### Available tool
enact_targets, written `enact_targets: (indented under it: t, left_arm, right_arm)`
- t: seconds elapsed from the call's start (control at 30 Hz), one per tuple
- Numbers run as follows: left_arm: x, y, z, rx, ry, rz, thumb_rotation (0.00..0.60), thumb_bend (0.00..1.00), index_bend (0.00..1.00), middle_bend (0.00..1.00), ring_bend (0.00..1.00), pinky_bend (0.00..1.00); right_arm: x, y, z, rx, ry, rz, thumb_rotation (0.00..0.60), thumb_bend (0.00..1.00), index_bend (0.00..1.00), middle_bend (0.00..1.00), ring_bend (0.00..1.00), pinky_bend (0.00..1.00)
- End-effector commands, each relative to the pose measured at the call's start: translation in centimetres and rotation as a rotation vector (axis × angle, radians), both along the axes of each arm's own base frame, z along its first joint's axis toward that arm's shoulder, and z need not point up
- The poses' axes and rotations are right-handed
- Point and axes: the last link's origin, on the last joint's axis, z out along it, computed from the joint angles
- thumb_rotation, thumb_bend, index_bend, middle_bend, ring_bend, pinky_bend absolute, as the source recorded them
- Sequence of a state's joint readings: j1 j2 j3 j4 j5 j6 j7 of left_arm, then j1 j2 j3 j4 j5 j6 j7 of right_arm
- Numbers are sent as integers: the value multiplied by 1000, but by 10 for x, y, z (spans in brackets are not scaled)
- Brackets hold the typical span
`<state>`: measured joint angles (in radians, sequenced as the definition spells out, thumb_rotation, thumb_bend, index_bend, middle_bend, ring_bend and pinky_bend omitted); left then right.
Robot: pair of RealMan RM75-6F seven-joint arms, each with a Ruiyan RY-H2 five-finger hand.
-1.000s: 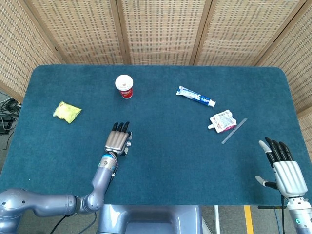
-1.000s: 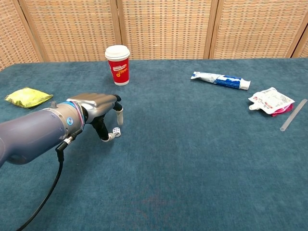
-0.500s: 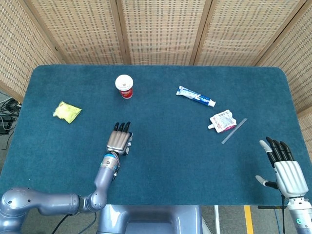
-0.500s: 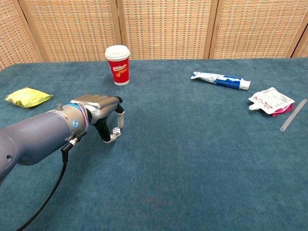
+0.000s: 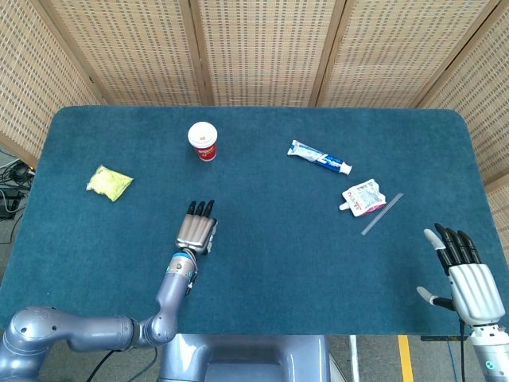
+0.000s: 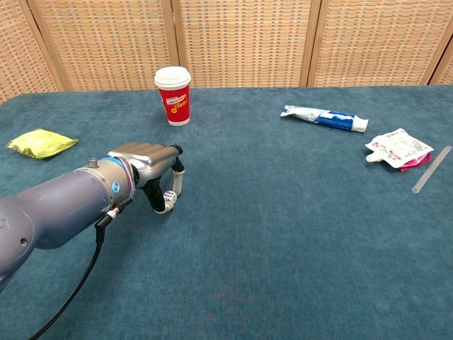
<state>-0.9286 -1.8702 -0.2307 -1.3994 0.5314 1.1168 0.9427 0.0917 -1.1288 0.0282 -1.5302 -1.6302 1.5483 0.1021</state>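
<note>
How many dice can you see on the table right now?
1: a white die sits between the fingers of the left hand, under its palm. More could be hidden beneath that hand; none shows elsewhere on the table.

worktop (image 5: 262, 263): covered in dark teal felt, rounded corners | screen (image 5: 262, 48): woven cane panels in wooden frames behind | floor (image 5: 406, 358): grey, yellow line
</note>
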Motion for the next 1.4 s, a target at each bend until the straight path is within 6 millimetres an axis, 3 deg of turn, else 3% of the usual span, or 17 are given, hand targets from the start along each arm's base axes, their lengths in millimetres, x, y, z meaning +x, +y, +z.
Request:
enact_targets:
  t: [0.03,0.37,0.87,0.97,1.13,1.2,1.4]
  left_arm:
    - [0,-1,1,5,-10,-2,600,522,515,0,0,0]
    - [7,0,23,44,-48,-54,600,523,524,0,0,0]
    - [59,4,103,162,-183,-260,600,516,501,0,0,0]
    - [63,2,112,175,-199,-284,600,502,426,0,0,0]
    - [65,0,114,172,-213,-295,600,433,158,0,0,0]
    - [63,-1,115,180,-207,-301,600,389,100,0,0,0]
    - [58,-4,115,184,-213,-304,600,379,48,0,0,0]
  right_arm:
    - [1,0,1,-5,-1,4,600,0,0,0,0,0]
    - [0,0,2,-10,-4,0,600,0,0,0,0,0]
    - [0,0,2,-8,-5,-1,600,0,0,0,0,0]
    - [0,1,2,-8,-5,0,600,0,0,0,0,0]
    - [0,1,2,-7,-6,4,600,0,0,0,0,0]
    - [0,1,2,-9,-7,3,600,0,0,0,0,0]
    - [0,1,1,-5,-2,5,600,0,0,0,0,0]
